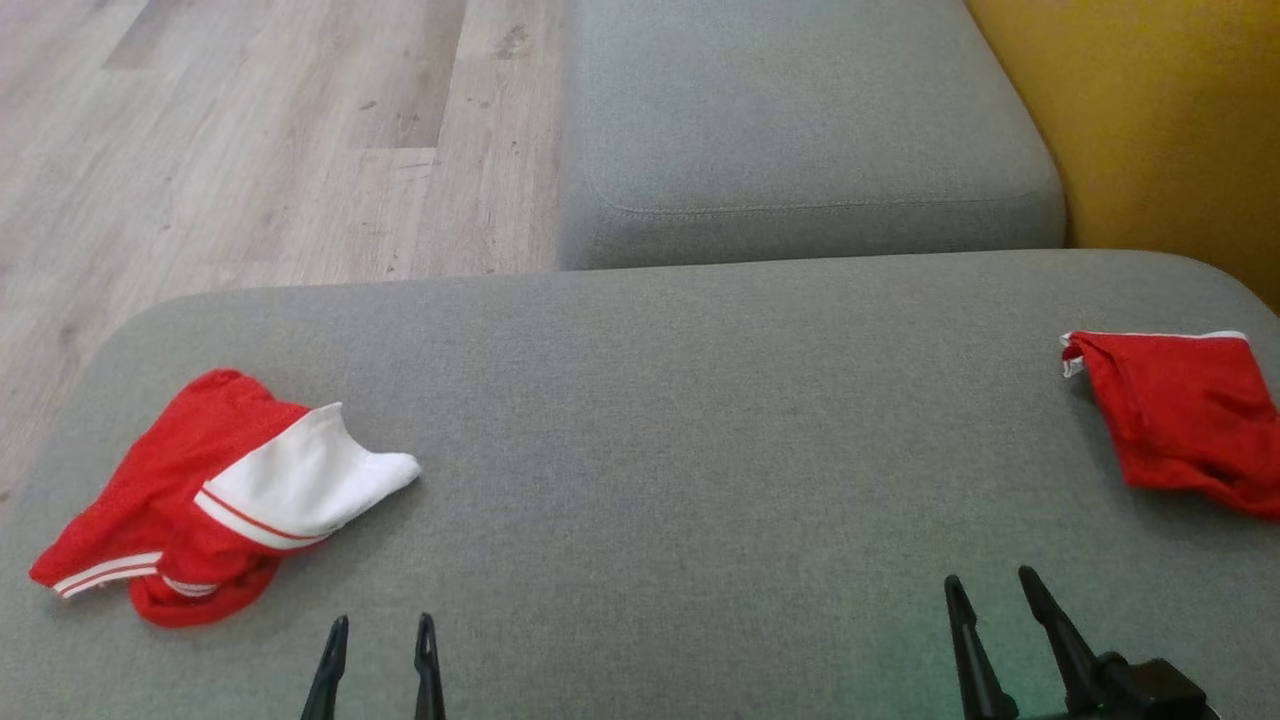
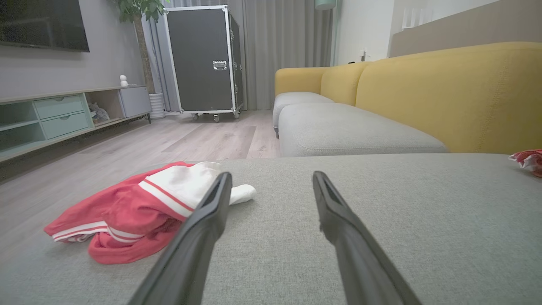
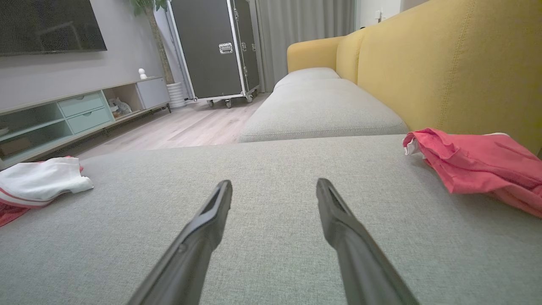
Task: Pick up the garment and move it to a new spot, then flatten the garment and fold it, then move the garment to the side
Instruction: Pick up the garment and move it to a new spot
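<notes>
Crumpled red-and-white garment point(image 1: 200, 500) lies at the left end of the grey sofa cushion point(image 1: 650, 420), its long axis slanting from near-left to far-right, white end toward centre. It sits ahead and to the left of the left claw point(image 1: 383, 625), judged the nearer arm. The right claw point(image 1: 990, 580) is well apart from it. Both claws are released and empty. A second red garment point(image 1: 1180, 420) lies at far right.

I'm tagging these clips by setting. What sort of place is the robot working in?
Most likely a home living room: a yellow-backed sofa with grey seat cushions, and a wall-mounted TV above a low media cabinet. The wheeled black flight case hints it may be a staged test room.
</notes>
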### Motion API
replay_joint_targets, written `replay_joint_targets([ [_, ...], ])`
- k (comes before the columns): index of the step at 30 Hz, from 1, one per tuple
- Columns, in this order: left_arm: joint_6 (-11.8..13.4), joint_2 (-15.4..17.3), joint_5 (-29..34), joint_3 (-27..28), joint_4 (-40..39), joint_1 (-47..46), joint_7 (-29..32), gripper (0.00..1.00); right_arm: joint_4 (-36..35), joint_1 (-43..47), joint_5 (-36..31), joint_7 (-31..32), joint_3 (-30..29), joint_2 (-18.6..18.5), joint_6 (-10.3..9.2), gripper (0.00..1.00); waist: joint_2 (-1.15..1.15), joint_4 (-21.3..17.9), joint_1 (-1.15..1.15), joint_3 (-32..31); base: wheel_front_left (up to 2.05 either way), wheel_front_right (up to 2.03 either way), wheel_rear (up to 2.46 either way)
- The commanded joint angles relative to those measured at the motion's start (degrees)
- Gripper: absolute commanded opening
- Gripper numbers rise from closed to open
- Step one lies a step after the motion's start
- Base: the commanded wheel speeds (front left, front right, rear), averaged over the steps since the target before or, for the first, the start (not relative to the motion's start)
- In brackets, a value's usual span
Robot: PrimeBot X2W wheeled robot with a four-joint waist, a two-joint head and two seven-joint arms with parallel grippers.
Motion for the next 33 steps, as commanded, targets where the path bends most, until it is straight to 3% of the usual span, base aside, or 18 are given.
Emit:
replay_joint_targets([
  [1, -0.2, -0.3, 0.6, 2.2, -1.5, -3.1, -0.3, 1.0, -2.0, -2.9, -0.4, -0.6, 1.3, -0.2, -0.04, 1.0, 0.0, -0.2, 0.0, 0.0, 0.0, 0.0, 0.0],
  [12, -0.1, -0.3, 0.7, 2.5, -1.0, -3.2, -0.3, 1.0, -2.0, -2.7, -0.7, -0.6, 0.9, 0.0, -0.04, 1.0, 0.0, 1.2, 0.0, 0.0, 0.0, 0.0, 0.0],
  [33, 0.0, -0.3, 1.7, 5.4, -1.9, -2.2, -0.3, 1.0, -1.5, -4.0, -0.6, -0.6, 4.2, 0.9, -0.04, 1.0, 0.0, 18.8, 0.0, 1.1, 0.0, 0.0, 0.0],
])
